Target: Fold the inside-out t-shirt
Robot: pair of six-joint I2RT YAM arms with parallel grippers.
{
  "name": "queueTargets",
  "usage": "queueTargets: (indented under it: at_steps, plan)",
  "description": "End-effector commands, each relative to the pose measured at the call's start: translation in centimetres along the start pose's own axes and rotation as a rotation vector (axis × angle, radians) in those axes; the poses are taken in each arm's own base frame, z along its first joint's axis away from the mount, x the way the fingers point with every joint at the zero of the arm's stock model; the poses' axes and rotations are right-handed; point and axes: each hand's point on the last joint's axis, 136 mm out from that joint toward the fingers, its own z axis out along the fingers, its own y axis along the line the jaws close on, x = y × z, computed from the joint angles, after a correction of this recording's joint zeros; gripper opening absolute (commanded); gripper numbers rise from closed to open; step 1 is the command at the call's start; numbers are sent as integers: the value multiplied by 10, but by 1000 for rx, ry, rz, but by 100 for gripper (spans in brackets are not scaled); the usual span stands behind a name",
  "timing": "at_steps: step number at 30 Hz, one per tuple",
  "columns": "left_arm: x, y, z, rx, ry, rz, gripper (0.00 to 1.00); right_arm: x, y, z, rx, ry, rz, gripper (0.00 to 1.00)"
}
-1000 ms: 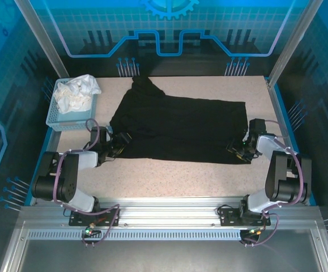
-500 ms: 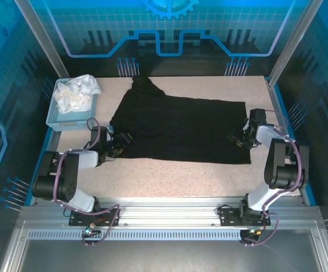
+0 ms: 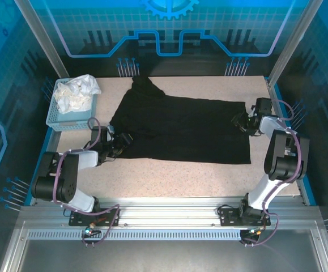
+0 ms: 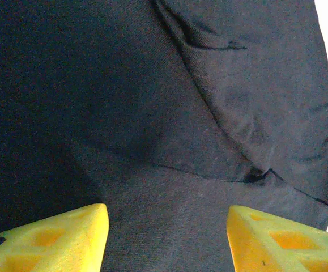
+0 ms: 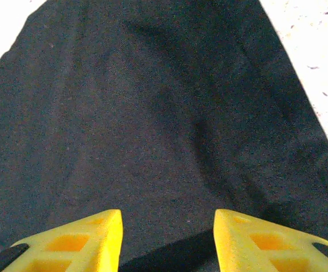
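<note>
R tool (image 3: 242,122) slid farther up t-shirt (image 3: 180,127) rt edge.

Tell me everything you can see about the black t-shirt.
The t-shirt is plain black, soft matte knit, no print showing. It lies spread nearly flat on the speckled table, with folds and a bunched peak at its far left corner. The left tool and right tool sit open at its side edges.

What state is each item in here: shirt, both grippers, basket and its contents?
black t-shirt: spread out on the table, not yet folded, creased at its left end.
left gripper: open, over the shirt's left part.
right gripper: open, over the shirt's right edge.
blue basket: upright, holding cloth.
white cloth: crumpled in the basket.
</note>
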Motion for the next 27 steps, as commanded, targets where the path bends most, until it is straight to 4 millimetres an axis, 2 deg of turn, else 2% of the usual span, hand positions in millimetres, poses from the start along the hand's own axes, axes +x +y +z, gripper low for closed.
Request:
queueTargets:
  at_steps: [1,3,5,8,10,14,20,27]
  plan:
    - [39,38,-4,-150,129,-62,60,12,23,-25,-44,-25,-114,48]
    - [29,27,-6,-126,102,-51,60,35,50,-32,-88,-11,-248,49]
    - [19,16,-8,-102,75,-49,60,68,77,-32,-112,35,-381,50]
    - [2,-5,-11,-52,23,-39,60,110,98,-25,-123,123,-480,51]
    - [-9,-16,-12,-28,-5,-24,60,126,106,-20,-145,152,-494,51]
    - [-37,-31,-12,-44,-75,36,60,142,121,-11,-172,185,-533,51]
    - [-70,-34,-6,-132,-138,94,60,165,146,-1,-171,216,-655,51]
    - [-81,-28,13,-188,-109,107,59,168,151,4,-164,226,-665,51]
